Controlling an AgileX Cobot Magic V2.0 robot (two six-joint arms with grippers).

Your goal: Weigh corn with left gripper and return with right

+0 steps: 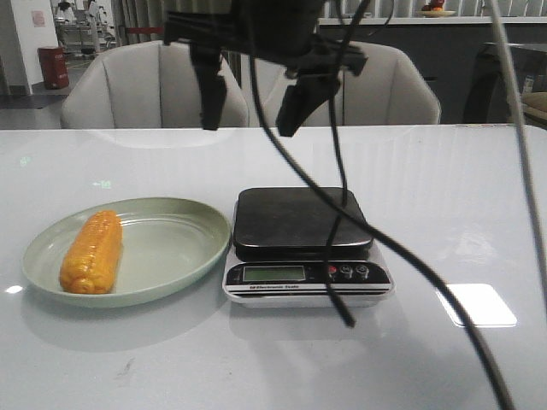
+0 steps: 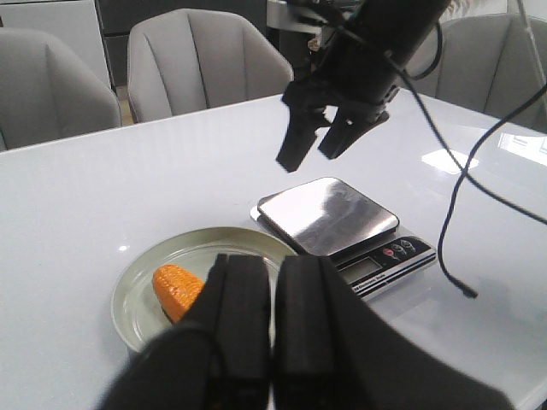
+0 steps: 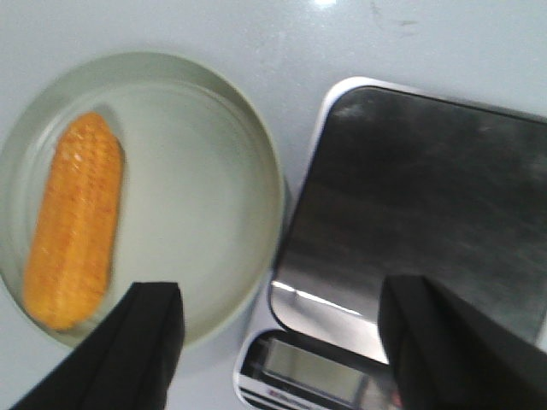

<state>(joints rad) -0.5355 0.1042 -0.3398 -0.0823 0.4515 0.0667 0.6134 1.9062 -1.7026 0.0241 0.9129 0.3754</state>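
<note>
The orange-yellow corn [image 1: 91, 250] lies on the left side of a pale green plate [image 1: 175, 248], left of a digital scale [image 1: 299, 220] whose platform is bare. My right gripper [image 1: 246, 128] hangs open and empty high above the gap between plate and scale; the right wrist view shows its gripper [image 3: 278, 290] wide apart over the plate [image 3: 201, 188], corn [image 3: 75, 231] and scale [image 3: 419, 196]. My left gripper [image 2: 273, 260] is shut and empty, on the near side of the plate [image 2: 235, 242], and partly hides the corn [image 2: 175, 289]. It is out of the front view.
Black cables [image 1: 342, 256] dangle from the right arm in front of the scale, one end hanging near its display. Grey chairs [image 1: 154, 90] stand behind the table's far edge. The white tabletop [image 1: 461, 196] stretches to the right of the scale.
</note>
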